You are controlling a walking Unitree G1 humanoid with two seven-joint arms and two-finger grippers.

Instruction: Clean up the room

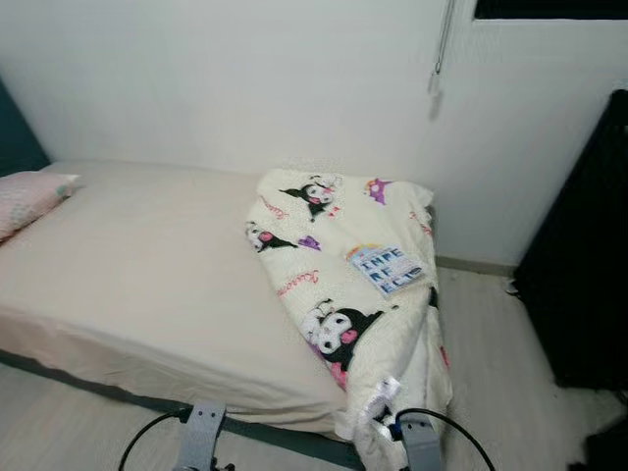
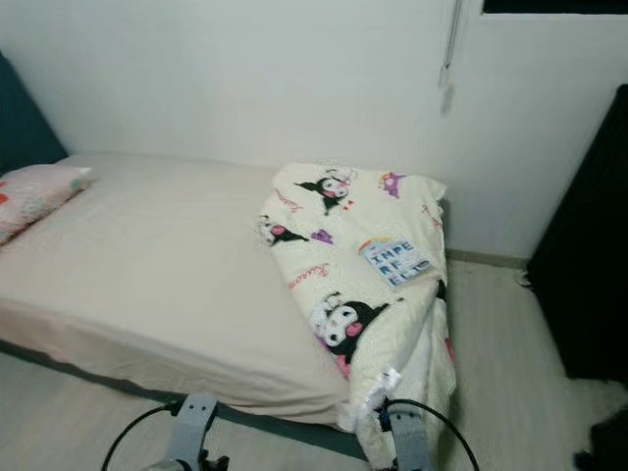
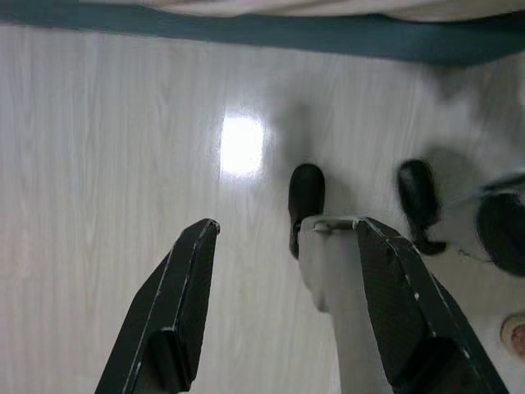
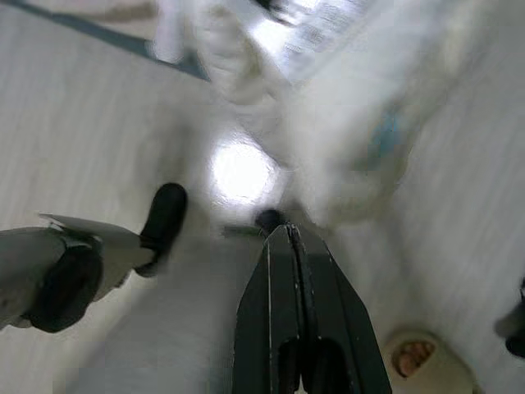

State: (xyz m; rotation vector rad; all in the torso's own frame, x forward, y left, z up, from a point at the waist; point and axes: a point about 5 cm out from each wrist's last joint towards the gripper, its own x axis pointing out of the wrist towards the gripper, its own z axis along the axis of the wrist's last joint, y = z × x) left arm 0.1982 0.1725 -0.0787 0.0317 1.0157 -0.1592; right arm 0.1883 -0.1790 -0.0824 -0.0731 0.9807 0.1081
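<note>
A cream blanket (image 1: pixel 334 285) printed with black cartoon figures lies crumpled at the right end of the bed (image 1: pixel 147 265) and hangs over its corner toward the floor. On top of it rests a small book (image 1: pixel 390 267) with a pale blue cover. A pink pillow (image 1: pixel 29 196) sits at the bed's left end. Both my arms hang low in front of the bed. My left gripper (image 3: pixel 287 230) is open above the pale floor, nothing between its fingers. My right gripper (image 4: pixel 289 231) is shut with nothing in it, close to the hanging blanket edge (image 4: pixel 328 148), which is blurred.
A tall black piece of furniture (image 1: pixel 584 265) stands at the right, with a strip of light wooden floor (image 1: pixel 491 363) between it and the bed. A blind cord (image 1: pixel 439 59) hangs on the white wall behind. My own black feet (image 3: pixel 307 197) show beneath the grippers.
</note>
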